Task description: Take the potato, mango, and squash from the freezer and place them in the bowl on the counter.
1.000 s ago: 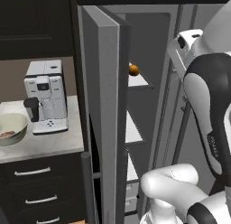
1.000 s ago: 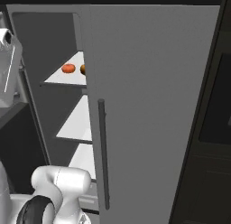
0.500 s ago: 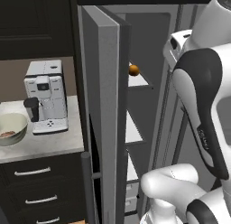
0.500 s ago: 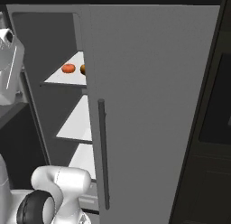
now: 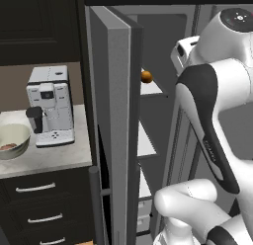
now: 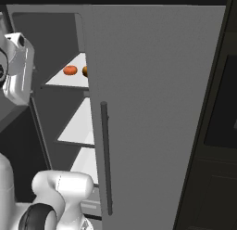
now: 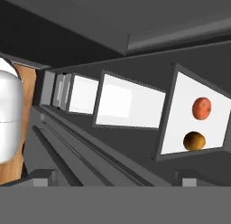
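Two fruits are sitting on the freezer's (image 6: 152, 108) top shelf; I'm aiming my hand (image 7: 113, 180) at the mango (image 7: 201, 108), lying far right. Grip state: cannot tell.

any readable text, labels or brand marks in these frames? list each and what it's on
None readable.
Coffee machine: a small dark panel on its front, too small and blurred to make out any characters.
Freezer door, white shelves, bowl and counter: plain, no markings.
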Controlling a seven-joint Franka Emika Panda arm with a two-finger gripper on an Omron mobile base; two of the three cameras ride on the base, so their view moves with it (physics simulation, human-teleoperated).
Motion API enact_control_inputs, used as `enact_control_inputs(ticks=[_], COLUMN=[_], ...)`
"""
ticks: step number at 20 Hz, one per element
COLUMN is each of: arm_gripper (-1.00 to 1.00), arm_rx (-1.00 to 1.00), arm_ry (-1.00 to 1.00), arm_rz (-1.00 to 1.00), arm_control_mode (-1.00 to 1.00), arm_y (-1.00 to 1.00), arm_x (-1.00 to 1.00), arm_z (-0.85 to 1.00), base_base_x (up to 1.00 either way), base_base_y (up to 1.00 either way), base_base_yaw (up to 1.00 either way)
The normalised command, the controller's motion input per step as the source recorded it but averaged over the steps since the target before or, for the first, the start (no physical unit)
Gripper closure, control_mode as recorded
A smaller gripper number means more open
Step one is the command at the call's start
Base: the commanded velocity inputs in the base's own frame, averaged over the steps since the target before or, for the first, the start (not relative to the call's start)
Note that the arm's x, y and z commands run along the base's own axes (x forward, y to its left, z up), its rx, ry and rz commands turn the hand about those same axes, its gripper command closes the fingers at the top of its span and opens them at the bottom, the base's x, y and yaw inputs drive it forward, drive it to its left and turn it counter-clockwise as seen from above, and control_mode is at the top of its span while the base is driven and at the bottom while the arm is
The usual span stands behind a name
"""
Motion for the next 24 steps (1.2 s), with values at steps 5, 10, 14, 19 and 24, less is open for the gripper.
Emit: enact_control_inputs(ticks=[5,10,14,19,24], arm_gripper=[-1.0,-1.0,-1.0,-1.0,-1.0], arm_rx=[0.0,0.0,0.0,0.0,0.0], arm_ry=[-0.02,0.0,0.0,0.0,0.0], arm_rz=[0.0,-0.02,-0.08,-0.13,-0.07], arm_control_mode=[-1.0,-1.0,-1.0,-1.0,-1.0], arm_y=[-0.03,0.0,0.0,0.0,0.0], arm_x=[0.54,0.57,0.53,0.5,0.43], arm_z=[-0.12,-0.03,0.0,0.0,-0.02], base_base_x=[0.0,0.0,0.0,0.0,0.0], base_base_y=[0.0,0.0,0.0,0.0,0.0], base_base_yaw=[0.0,0.0,0.0,0.0,0.0])
